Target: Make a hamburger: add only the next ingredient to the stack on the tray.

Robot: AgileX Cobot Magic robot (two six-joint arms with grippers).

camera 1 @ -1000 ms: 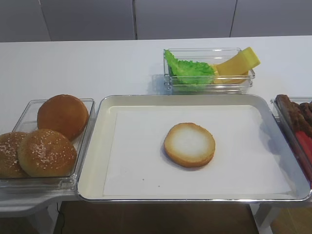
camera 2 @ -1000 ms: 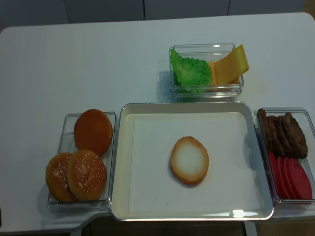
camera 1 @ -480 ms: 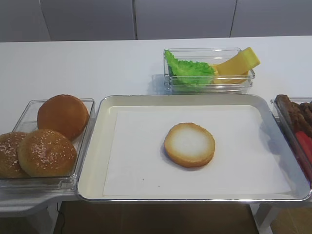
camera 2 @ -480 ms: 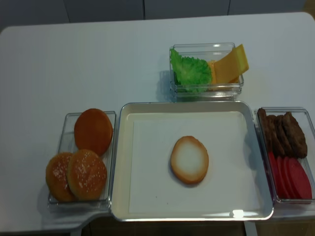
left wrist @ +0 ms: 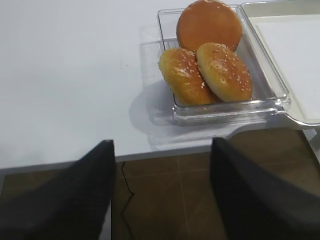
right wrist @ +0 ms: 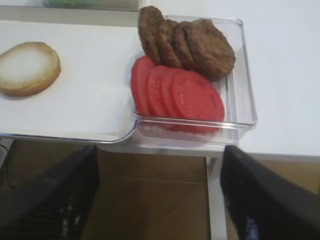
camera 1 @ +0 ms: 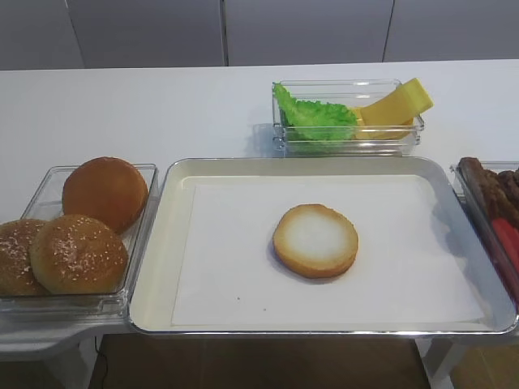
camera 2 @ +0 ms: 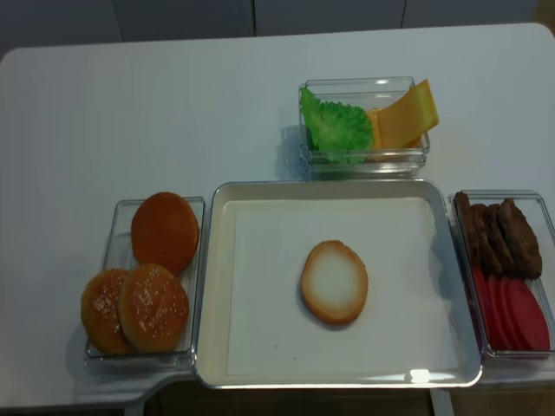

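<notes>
Nothing has moved since the earlier pictures: every piece of food sits in the same spot. The bun half (camera 1: 315, 240) lies flat, white side up, near the middle of the tray (camera 1: 159, 243), alone with nothing on top, so I think its step is done. Both arms hang at the near edge of the table, off the tray. The left gripper (left wrist: 161, 142) has its jaws wide apart with nothing between them. The right gripper (right wrist: 160, 150) is the same, apart and empty. What could go wrong? A gripper could pick the wrong food. In the left tub, the smooth bun (camera 1: 105, 193) lies right against the seeded buns (camera 1: 78, 254), so a grab there could bump a neighbour or lift two. In the right tub, the tomato slices (right wrist: 180, 95) lean on each other and on the patties (right wrist: 187, 42), so two could come up stuck together. A hard drop could push the bun half across the paper. Some things are hard to see. The grippers show only in the wrist views, as dark blurry shapes. The first high view cuts off the right tub and one seeded bun. The lettuce (camera 1: 315, 117) hides part of the cheese (camera 1: 397, 104) in the far tub. I cannot tell how many slices are there.
</notes>
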